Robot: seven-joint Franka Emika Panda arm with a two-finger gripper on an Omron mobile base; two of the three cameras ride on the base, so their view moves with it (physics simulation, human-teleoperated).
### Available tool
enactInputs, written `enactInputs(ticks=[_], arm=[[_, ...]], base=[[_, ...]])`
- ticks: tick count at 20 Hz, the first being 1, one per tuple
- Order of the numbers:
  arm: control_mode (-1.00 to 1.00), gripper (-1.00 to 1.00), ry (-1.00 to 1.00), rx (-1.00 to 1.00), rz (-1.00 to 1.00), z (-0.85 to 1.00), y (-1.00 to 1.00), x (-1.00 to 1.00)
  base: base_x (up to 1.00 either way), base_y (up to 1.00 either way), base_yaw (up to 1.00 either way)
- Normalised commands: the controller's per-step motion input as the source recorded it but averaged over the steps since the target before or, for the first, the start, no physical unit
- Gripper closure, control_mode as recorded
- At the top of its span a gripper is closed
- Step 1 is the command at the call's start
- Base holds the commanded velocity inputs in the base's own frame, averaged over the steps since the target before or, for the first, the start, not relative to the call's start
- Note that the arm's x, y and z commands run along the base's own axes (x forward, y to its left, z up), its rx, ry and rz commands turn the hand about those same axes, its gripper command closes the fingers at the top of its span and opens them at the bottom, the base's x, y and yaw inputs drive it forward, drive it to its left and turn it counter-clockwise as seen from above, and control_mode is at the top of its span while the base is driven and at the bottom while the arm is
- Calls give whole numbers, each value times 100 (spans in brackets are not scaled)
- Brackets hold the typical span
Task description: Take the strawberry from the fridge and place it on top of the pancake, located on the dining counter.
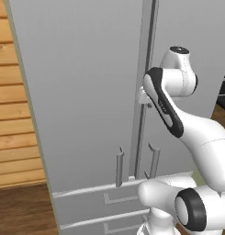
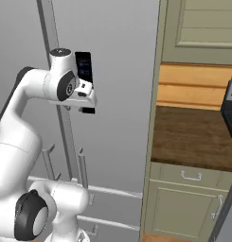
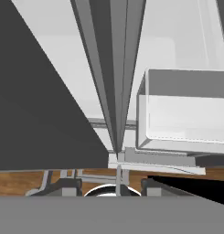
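Observation:
The fridge is a tall grey double-door unit standing right in front of me. My gripper is up at the seam between the doors, open and empty, above the door handles. From the right, the gripper sits in front of the doors, well above the short handles. In the hand view the strip between the doors runs away from between my fingertips. To its right a gap shows pale fridge interior with a clear door bin. The strawberry, the pancake and the dining counter are out of view.
A wooden plank wall flanks the fridge on the left, above wood floor. On the right stand a dark-topped cabinet counter with pale green cabinets and an upper cabinet. Two fridge drawers lie below short handles.

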Motion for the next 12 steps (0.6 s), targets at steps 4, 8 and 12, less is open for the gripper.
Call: enactInputs(ticks=[4, 8, 12], arm=[[100, -100, 0, 0, 0, 0, 0, 0], [100, -100, 0, 0, 0, 0, 0, 0], [100, -100, 0, 0, 0, 0, 0, 0]], base=[[0, 0, 0], [-40, 2, 0], [-70, 22, 0]])
